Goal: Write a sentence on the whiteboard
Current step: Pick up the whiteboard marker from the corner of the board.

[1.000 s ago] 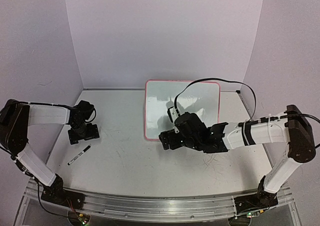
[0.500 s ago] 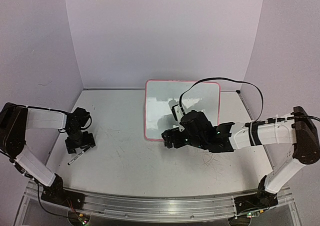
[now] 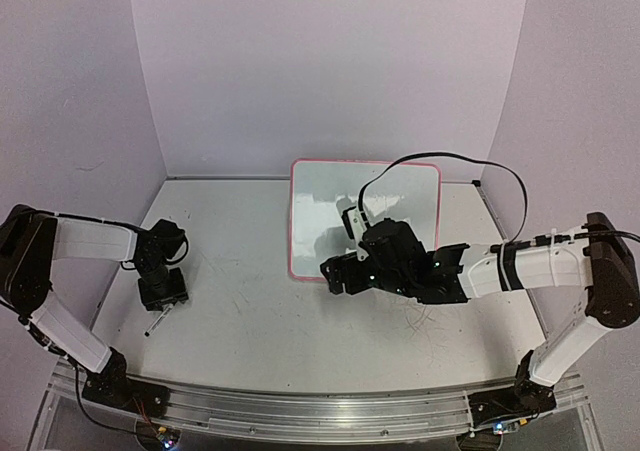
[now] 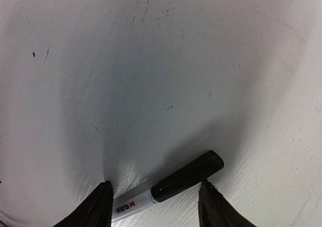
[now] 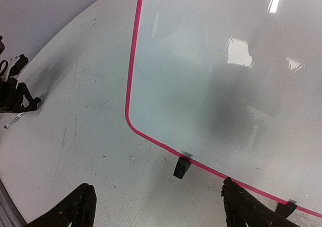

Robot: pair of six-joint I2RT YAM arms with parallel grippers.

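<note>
Left gripper (image 4: 156,186) dropped astride black-capped white marker pen (image 4: 168,182) at 9 o'clock, jaws narrowing, apart.
We judge pickup imminent; red-framed glossy whiteboard (image 3: 330,196) sits blank at 12 o'clock, right gripper (image 5: 161,204) agape.

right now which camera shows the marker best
Left wrist: the marker lies close up between the jaws, black cap and label clear. Top view shows only its end poking out; right wrist, a tiny far sliver.

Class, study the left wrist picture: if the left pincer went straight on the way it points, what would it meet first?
Most likely the marker, lying between the open fingers of the left pincer. The table seems to lie directly beneath it.
</note>
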